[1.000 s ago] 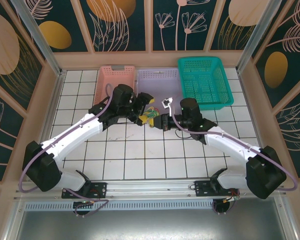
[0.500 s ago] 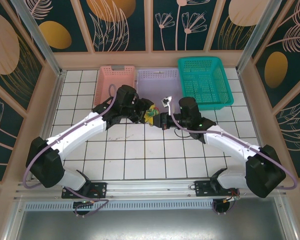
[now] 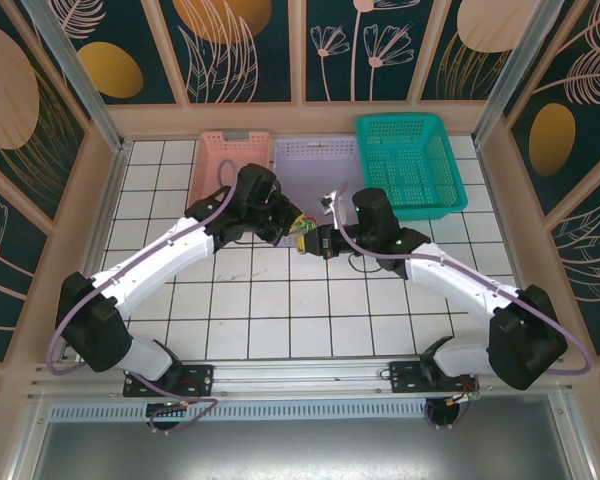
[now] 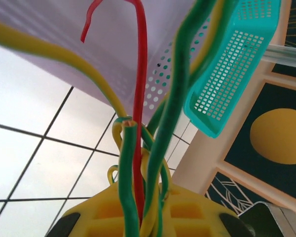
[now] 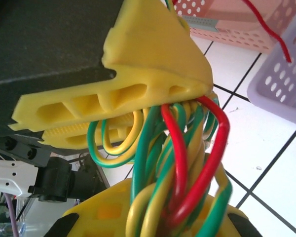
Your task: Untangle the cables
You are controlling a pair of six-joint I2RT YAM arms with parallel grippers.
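Twining glossy, round, rubbery cables [image 5: 180, 163].

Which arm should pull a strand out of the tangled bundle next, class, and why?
Left, probably. The left gripper and right gripper are both shut on the cables, but bare tiles lie open on the left gripper's side, while the teal basket crowds the right gripper's side.

from above, we are seeing the cables [image 3: 302, 231] as a tiny bright knot, too small for telling strands apart, and the left gripper [image 3: 293, 226] and right gripper [image 3: 317, 240] are covering part of it. in the left wrist view the nearest strands are blurring and running off the top edge. in the right wrist view they are leaving by the bottom edge.
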